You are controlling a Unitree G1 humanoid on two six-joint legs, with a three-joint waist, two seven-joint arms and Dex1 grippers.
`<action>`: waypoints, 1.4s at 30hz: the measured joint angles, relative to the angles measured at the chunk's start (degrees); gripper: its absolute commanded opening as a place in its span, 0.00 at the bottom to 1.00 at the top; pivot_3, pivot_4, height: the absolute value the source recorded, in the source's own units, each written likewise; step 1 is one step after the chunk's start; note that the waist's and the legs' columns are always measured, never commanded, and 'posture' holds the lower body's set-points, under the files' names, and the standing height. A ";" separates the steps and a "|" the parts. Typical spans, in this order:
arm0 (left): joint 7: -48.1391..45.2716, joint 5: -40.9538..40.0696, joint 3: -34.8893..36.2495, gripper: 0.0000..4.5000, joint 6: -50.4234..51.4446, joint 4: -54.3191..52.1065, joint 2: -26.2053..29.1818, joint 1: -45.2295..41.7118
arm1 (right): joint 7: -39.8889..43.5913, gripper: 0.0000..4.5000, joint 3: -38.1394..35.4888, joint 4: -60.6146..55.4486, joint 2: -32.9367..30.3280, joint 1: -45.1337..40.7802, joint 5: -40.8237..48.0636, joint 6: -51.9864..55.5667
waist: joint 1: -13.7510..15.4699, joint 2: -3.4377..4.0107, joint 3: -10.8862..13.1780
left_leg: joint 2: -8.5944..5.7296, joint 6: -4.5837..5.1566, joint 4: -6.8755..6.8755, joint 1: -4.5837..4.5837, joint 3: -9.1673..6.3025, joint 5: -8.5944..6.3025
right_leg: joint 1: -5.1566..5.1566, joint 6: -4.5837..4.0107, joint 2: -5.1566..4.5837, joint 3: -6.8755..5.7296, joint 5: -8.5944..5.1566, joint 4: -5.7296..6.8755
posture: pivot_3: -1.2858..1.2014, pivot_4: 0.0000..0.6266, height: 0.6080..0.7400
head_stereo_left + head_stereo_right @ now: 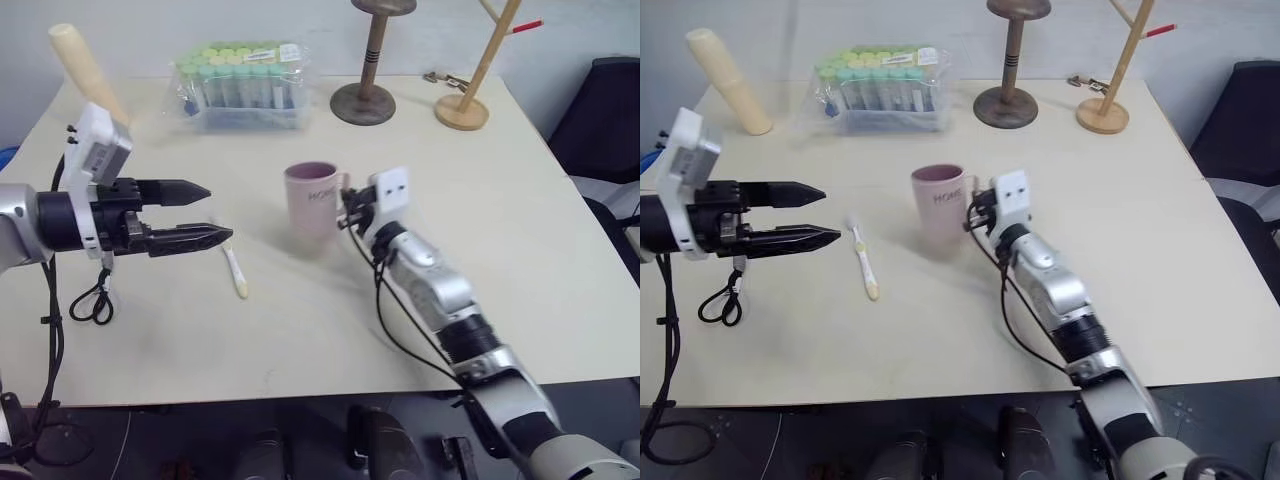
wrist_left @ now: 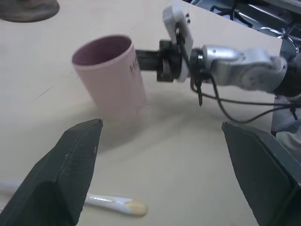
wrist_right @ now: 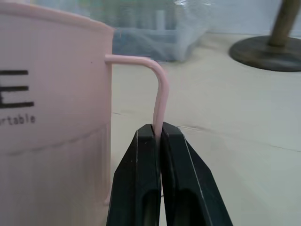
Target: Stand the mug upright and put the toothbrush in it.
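The mug [image 1: 311, 199] stands upright near the centre of the frame on the tabletop [image 1: 500, 250], mouth up, lettering facing the camera. The right hand [image 3: 158, 136] is clamped shut on the thin loop handle, pinching it low between its 2 fingers. The toothbrush [image 1: 864, 259] lies flat on the tabletop left of centre, just left of the mug, with its yellow end toward the near edge. The left hand [image 1: 203, 212] hovers at the left of the frame, its 2 fingers spread wide and holding nothing, the tips over the toothbrush's head end.

The first half of the task looks done, so the risks sit in what follows:

- The grip is on a slim handle only; if the right hand twists or pulls as it lets go, the mug could tip or skid
- The toothbrush is thin and lies flat, so the left fingers may scrape the tabletop or push it away rather than catch it
- The mug is close beside the toothbrush; a wide left reach could knock it
- A black cord [image 1: 93, 303] lies under the left arm and could snag
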 measured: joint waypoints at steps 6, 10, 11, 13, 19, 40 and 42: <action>1.59 -0.86 0.83 0.96 -0.01 -3.89 1.01 4.14 | 3.23 0.01 -0.52 13.79 5.18 -1.15 -9.80 -15.53 | -0.49 0.00 0.00 | -0.03 -0.05 0.03 0.02 -0.17 0.02 | 0.11 0.00 0.05 -0.10 0.00 -0.01 | 0.52 0.24 1.00; 2.34 -1.53 0.80 0.96 -0.16 -4.17 1.31 4.14 | 5.46 0.24 -2.23 17.34 5.23 -0.56 -12.03 -18.73 | -0.74 0.00 -0.01 | -0.03 -0.07 0.03 0.08 -0.23 0.03 | 0.19 -0.01 0.04 -0.10 0.00 0.00 | 0.52 0.24 1.00; 2.55 -1.56 0.77 0.96 -0.18 -4.17 1.31 4.14 | 6.47 0.33 -2.51 17.17 4.87 0.32 -12.58 -18.82 | -0.77 0.00 -0.01 | -0.03 -0.07 0.02 0.09 -0.23 0.03 | 0.19 -0.01 0.04 -0.09 -0.01 0.01 | 0.52 0.24 1.00; 3.10 -1.57 0.70 0.96 -0.24 -4.12 1.30 4.46 | 7.86 0.49 -2.61 15.39 4.03 1.99 -13.29 -18.71 | -0.97 0.00 -0.01 | -0.03 -0.07 0.02 0.08 -0.25 0.03 | 0.19 -0.01 0.02 -0.09 -0.01 0.01 | 0.52 0.24 1.00; 9.61 -2.66 1.35 0.96 3.35 -3.33 -2.33 5.93 | 12.87 0.73 -2.81 -5.02 -3.87 11.99 -15.14 -10.11 | -0.71 0.01 0.00 | 0.02 -0.07 0.10 -0.08 -0.47 0.03 | 0.18 -0.02 -0.07 0.02 -0.01 0.00 | 0.52 0.24 1.00; 63.06 17.85 1.96 0.96 25.80 25.21 -44.61 -19.80 | 31.41 0.73 -29.71 -57.48 -42.12 9.96 47.67 45.27 | 3.35 -0.34 0.04 | -0.19 -0.05 0.46 -0.36 -0.47 0.03 | 0.13 0.13 0.00 -0.34 0.08 0.02 | 0.52 0.24 1.00; 63.42 19.54 2.31 0.87 25.63 27.00 -45.26 -21.22 | 29.90 0.74 -29.71 -57.49 -42.05 9.42 48.16 45.45 | 3.63 -0.34 0.03 | -0.21 -0.06 0.50 -0.40 -0.32 0.04 | 0.14 0.13 -0.02 -0.44 0.08 0.01 | 0.52 0.24 1.00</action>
